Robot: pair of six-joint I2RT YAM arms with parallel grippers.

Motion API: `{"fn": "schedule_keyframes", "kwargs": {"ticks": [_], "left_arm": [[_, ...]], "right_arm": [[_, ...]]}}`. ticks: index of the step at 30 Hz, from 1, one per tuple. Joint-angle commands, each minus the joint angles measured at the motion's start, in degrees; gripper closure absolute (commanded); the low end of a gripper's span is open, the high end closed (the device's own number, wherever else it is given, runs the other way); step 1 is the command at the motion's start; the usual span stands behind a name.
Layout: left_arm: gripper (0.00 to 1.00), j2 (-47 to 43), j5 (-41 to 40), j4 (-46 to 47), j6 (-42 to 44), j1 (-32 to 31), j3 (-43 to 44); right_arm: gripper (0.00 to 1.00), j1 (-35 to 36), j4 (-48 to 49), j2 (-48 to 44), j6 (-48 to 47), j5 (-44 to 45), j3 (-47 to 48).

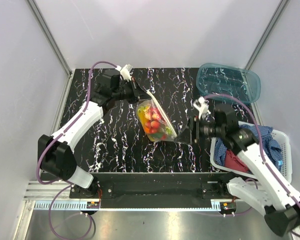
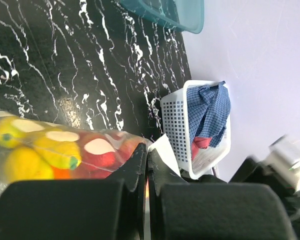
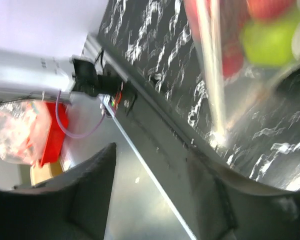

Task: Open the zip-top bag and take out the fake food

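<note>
The black, white-veined worktop carried everything; at its right edge stood a white basket holding a blue checked cloth and a red cloth; in the far right corner lay a teal tray.

The bag was stretched slantwise over the middle of the worktop, from the left hand at its far end to the right hand at its near corner; whether it rested on the worktop could not be told.

The left hand was clamped on the bag's edge, its two tips pressed together in the left wrist view; the bag's filled body lay just beside them.

The right hand had its fingers standing apart; a pale strip along the bag's edge ran down toward the gap and ended just by one finger; the blur hid whether they touched.

The plastic fruit sat inside the bag: yellow pieces, red berries, something orange, and a green fruit.
</note>
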Motion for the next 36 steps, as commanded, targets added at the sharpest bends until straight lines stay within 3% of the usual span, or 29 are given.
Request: {"fn": "schedule_keyframes", "kwargs": {"ticks": [1, 6, 13, 19, 36], "left_arm": [[1.00, -2.17, 2.75, 5.43, 1.60, -0.18, 1.64], [1.00, -3.40, 3.63, 5.34, 3.36, -0.97, 0.40], [1.00, -3.58, 4.60, 5.60, 3.80, -0.97, 0.23], [1.00, -3.23, 5.12, 5.60, 3.72, -0.97, -0.30], [1.00, -2.43, 6.97, 6.22, 3.01, -0.97, 0.05]], "right_arm": [[0.31, 0.06, -2.86, 9.07, -2.96, 7.52, 16.32], [0.31, 0.06, -6.29, 21.37, -6.04, 8.04, 25.23], [0.36, -1.96, -8.58, 29.04, -11.59, 11.39, 32.88], [0.45, -5.83, -8.66, 31.77, -12.20, 9.19, 31.40], [0.51, -5.83, -2.52, 38.36, -16.07, 0.67, 28.68]]}}
